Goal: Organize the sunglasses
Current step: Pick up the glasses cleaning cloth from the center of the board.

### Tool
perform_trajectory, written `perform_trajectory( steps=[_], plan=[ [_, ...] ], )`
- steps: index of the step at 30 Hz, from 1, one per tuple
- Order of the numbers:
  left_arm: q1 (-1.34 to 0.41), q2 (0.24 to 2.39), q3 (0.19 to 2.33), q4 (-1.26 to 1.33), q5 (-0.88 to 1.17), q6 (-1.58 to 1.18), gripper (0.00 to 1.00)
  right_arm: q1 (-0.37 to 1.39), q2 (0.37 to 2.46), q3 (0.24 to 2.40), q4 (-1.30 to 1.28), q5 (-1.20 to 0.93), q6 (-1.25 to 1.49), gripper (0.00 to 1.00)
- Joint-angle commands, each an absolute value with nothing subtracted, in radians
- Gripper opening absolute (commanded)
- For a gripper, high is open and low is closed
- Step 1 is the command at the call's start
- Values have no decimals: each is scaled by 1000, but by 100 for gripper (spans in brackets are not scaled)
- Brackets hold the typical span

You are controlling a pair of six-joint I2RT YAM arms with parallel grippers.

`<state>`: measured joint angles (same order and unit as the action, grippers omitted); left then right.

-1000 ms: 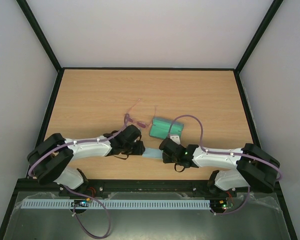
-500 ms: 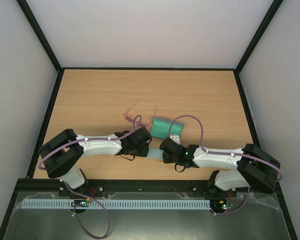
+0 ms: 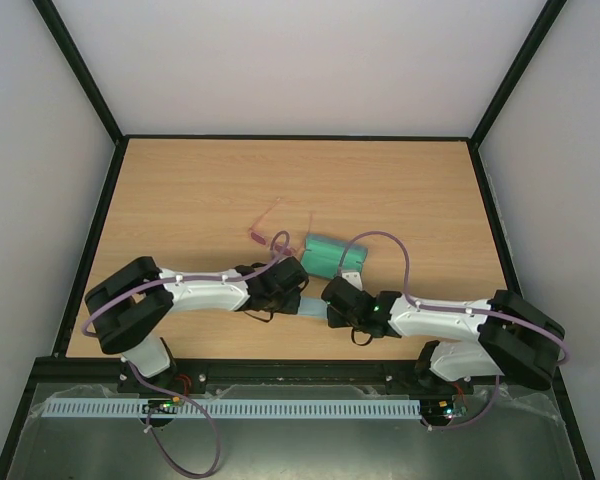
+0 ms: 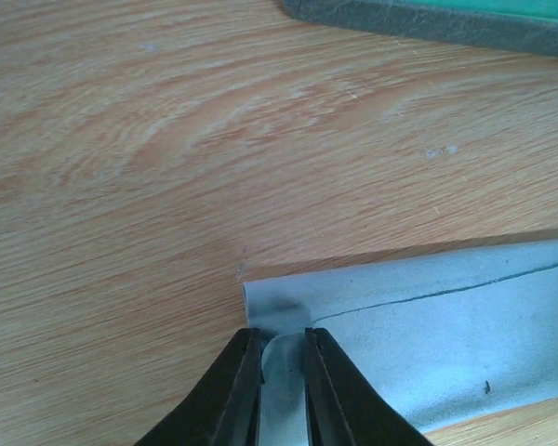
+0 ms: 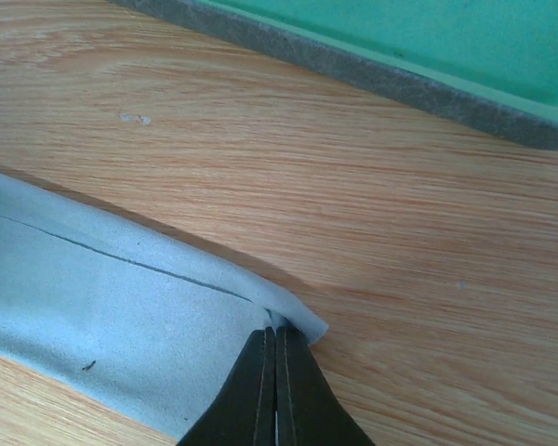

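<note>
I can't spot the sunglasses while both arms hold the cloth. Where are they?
In the top view, the sunglasses lie on the table left of centre, just left of the open case and beyond the left end effector.

There is one pair of sunglasses (image 3: 264,234), the only pair in view. Just right of it is one case (image 3: 330,256), and nearer than both is one cloth (image 3: 307,305), light blue. That makes three loose things on one wooden table (image 3: 200,180). There are two arms, the left arm (image 3: 200,292) and the right arm (image 3: 435,318). Each carries one gripper, the left gripper (image 4: 281,339) and the right gripper (image 5: 275,336), and each gripper has two fingers.
</note>
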<state>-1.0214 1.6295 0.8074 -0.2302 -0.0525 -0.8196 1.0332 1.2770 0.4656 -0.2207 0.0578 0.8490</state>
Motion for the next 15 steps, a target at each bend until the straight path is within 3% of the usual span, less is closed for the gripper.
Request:
perform_trajectory(
  steps=[1, 5, 15],
  plan=[
    [-1037, 1676, 802, -283, -46, -827, 15, 1028, 1272, 435, -280, 55, 847, 2],
    [-1043, 1678, 792, -274, -45, -835, 3, 1029, 1269, 429, -272, 48, 851, 2],
    [-1041, 1640, 825, -291, -70, -844, 2, 1029, 1244, 456, -290, 53, 853, 2]
  ],
)
